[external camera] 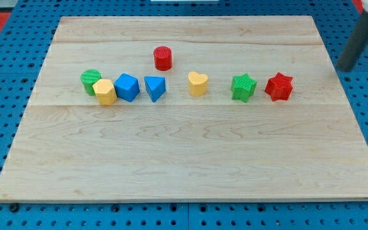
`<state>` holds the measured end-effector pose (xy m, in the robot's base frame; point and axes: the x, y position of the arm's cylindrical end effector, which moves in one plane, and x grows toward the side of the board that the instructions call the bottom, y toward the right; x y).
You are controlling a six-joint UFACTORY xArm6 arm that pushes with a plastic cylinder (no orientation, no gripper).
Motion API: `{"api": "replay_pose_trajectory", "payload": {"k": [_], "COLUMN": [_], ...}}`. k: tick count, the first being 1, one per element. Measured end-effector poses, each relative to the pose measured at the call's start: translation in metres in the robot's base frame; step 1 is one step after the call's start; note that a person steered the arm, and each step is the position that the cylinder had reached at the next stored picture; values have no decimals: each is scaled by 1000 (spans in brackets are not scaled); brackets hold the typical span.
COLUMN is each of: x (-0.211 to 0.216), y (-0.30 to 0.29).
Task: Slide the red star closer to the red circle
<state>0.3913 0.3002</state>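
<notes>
We are only starting: the red star (278,87) is sitting at the row's right end, a small gap from the green star (243,87), well apart from the red circle (163,58). Our tip (346,66), a bare rod grasping nothing, is hovering beyond the star's upper right.

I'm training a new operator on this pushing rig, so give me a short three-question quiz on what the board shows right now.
1. True or false: the green star lies between the red star and the yellow heart.
2. My tip is at which side of the red star? A) the view's left B) the view's right C) the view's bottom
3. Fill in: the block nearest the view's top is the red ____.

Key: 1 true; 2 B; 3 circle.
</notes>
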Motion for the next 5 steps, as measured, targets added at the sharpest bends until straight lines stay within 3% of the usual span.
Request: {"api": "replay_pose_trajectory", "payload": {"k": [3, 4, 5], "x": [53, 58, -22], "y": [-16, -87, -123]}}
